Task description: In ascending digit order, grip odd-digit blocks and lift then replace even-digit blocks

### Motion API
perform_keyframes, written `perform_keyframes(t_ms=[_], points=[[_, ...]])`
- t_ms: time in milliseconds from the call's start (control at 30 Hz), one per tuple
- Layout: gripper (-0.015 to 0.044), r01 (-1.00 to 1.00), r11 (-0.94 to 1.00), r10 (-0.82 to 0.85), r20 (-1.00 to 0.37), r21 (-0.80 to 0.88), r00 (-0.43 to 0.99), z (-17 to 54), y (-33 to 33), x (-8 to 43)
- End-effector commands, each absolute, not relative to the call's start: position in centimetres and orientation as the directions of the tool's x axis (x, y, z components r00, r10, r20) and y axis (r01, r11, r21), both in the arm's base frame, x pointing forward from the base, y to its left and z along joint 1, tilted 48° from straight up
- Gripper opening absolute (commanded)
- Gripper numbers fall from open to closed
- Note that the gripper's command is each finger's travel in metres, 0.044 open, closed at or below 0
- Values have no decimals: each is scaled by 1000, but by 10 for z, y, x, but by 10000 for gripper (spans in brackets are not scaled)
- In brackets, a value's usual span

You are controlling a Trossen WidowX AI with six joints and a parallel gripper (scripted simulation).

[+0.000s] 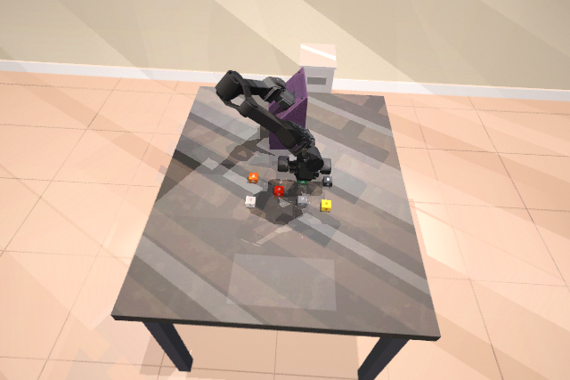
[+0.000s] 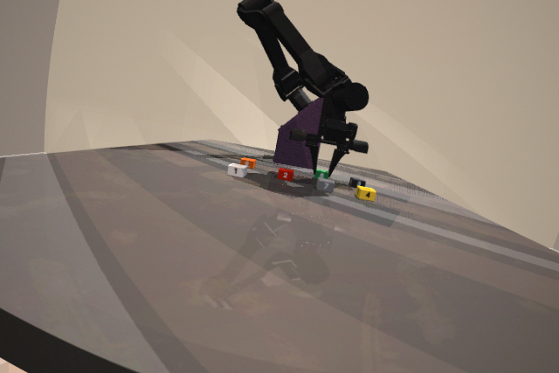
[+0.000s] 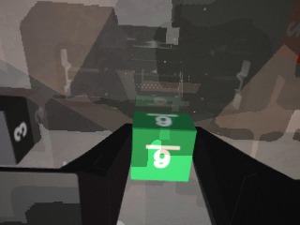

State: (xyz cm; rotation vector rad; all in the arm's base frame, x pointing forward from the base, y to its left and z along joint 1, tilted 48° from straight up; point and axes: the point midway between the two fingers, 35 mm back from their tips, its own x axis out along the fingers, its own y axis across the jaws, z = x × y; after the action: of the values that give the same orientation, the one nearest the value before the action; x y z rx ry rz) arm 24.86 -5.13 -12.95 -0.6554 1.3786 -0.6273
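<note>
My gripper (image 2: 322,175) (image 3: 161,132) points down, with a finger against each side of the green block 6 (image 1: 302,181) (image 2: 321,173) (image 3: 161,164). It is shut on that block, which looks to be at table level. The black block 3 (image 1: 327,181) (image 2: 356,182) (image 3: 18,131) stands beside it. The grey block 7 (image 1: 302,201) (image 2: 325,185) and yellow block 4 (image 1: 326,205) (image 2: 365,193) are in front. The red block 2 (image 1: 279,190) (image 2: 285,175), white block 1 (image 1: 250,202) (image 2: 237,170) and orange block (image 1: 253,178) (image 2: 247,162), its digit unclear, are to the left in the top and exterior views.
The blocks stand on a dark table (image 1: 183,274) (image 2: 135,292). The purple stand (image 1: 299,111) (image 2: 293,148) at the arm's base is behind the gripper. A white cabinet (image 1: 317,58) stands beyond the table's back edge.
</note>
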Motion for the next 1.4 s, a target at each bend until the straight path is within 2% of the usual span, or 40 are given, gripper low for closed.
perform_keyframes(t_ms=[0, 1367], points=[[120, 26, 673, -738, -669, -739, 90, -127, -49, 249], [120, 26, 673, -738, -669, -739, 90, -132, -55, 249]])
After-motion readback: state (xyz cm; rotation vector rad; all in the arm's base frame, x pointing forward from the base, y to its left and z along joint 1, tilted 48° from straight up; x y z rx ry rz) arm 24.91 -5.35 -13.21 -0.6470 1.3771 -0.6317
